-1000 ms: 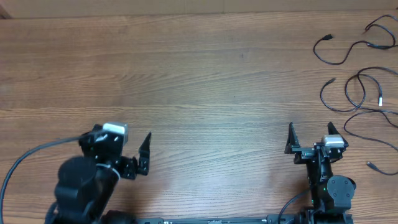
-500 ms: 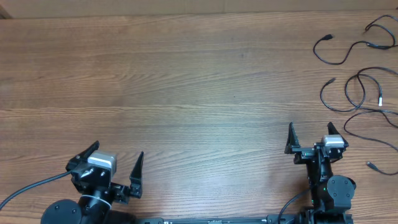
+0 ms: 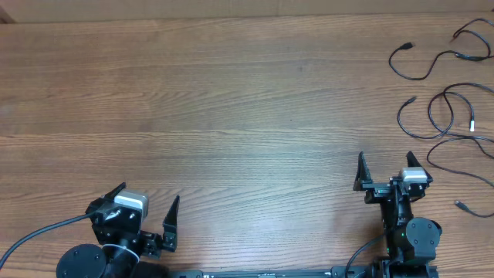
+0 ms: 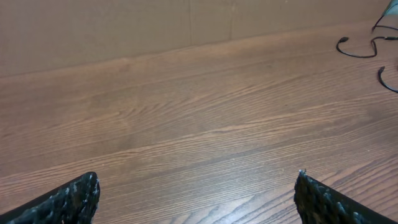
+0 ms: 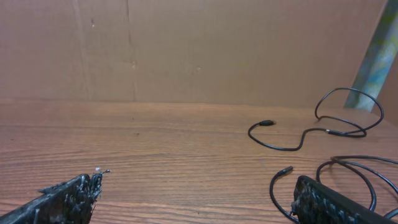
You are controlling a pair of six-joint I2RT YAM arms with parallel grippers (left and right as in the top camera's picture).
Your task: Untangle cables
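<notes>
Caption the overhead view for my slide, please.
Left gripper and right gripper open at table's near edge; cables lie at right.

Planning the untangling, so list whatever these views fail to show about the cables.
- Thin black cables, overhead: cut off by the right edge; crossings too small to judge.
- Right wrist: a black textured finger hides part of the nearest cable.
- Left wrist: only cable ends show; the right edge cuts them.

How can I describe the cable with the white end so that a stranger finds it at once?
At the right edge of the brown wooden table, several thin black cables lie. Take the looped black cable in the middle of that group: only it ends in a small white plug.
</notes>
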